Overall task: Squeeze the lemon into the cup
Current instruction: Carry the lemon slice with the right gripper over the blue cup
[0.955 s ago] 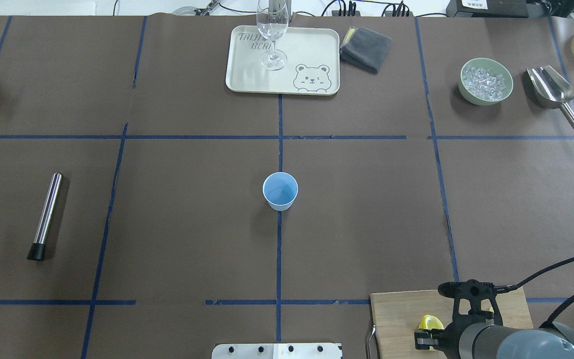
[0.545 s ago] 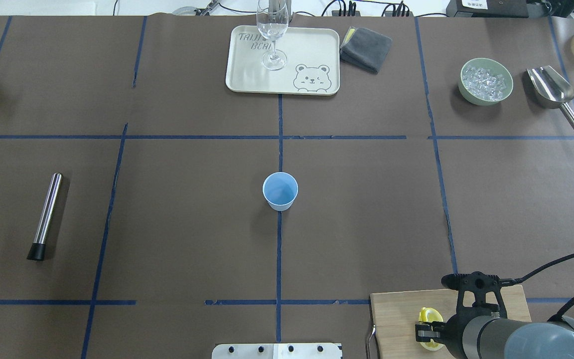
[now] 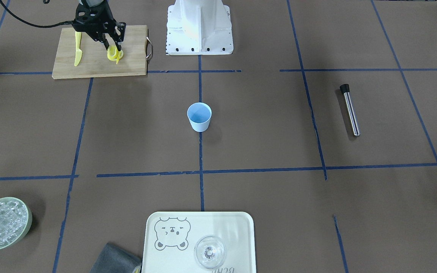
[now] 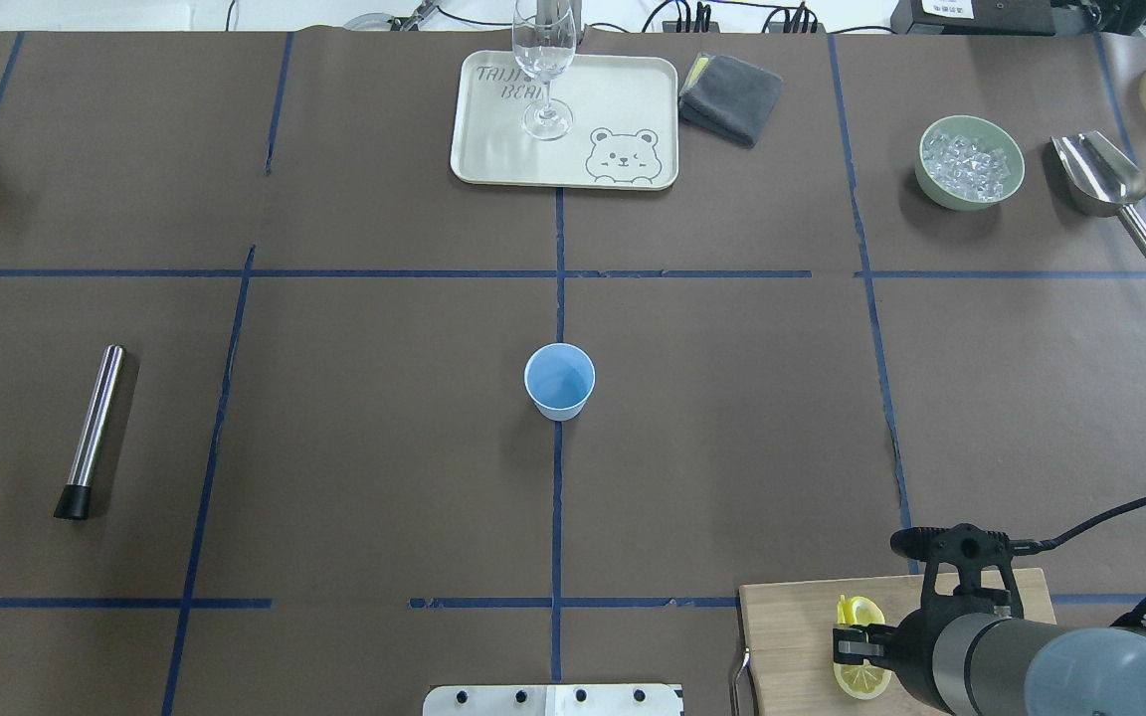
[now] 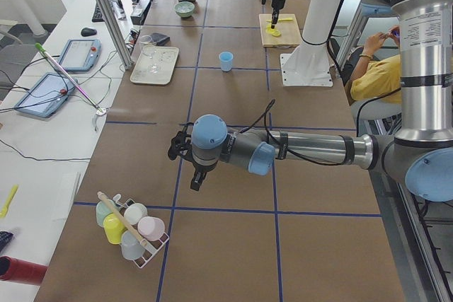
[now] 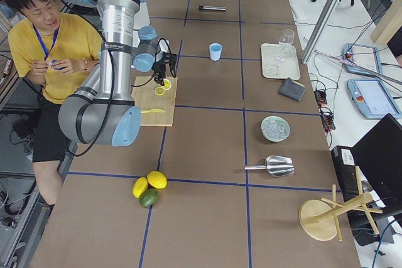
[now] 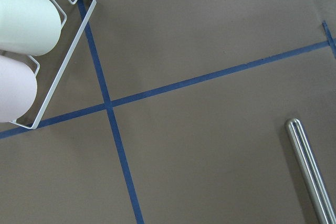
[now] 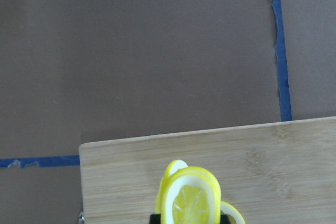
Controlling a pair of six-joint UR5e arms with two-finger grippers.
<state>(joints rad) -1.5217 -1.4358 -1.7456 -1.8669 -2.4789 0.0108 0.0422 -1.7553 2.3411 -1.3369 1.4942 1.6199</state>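
The light-blue cup (image 4: 560, 380) stands upright and alone at the table's centre, also seen as the cup (image 3: 199, 116). My right gripper (image 3: 114, 51) hangs over the wooden cutting board (image 4: 792, 622) at the near right, shut on a yellow lemon slice (image 4: 859, 611) held on edge. The right wrist view shows that lemon slice (image 8: 191, 203) upright above the board (image 8: 273, 156). A second lemon slice (image 4: 861, 679) lies flat on the board beside it. My left gripper (image 5: 195, 177) shows only in the exterior left view, far from the cup; I cannot tell whether it is open or shut.
A yellow knife (image 3: 77, 49) lies on the board. A tray (image 4: 623, 99) with a wine glass (image 4: 543, 60), a grey cloth (image 4: 732, 94), a bowl of ice (image 4: 969, 162) and a scoop (image 4: 1100, 179) line the far side. A steel tube (image 4: 95, 428) lies left. A person (image 6: 53, 48) sits behind the robot.
My right gripper has moved a little away from the robot with the lemon slice held in it, uncovering a second slice lying flat on the board. The cup has not moved.
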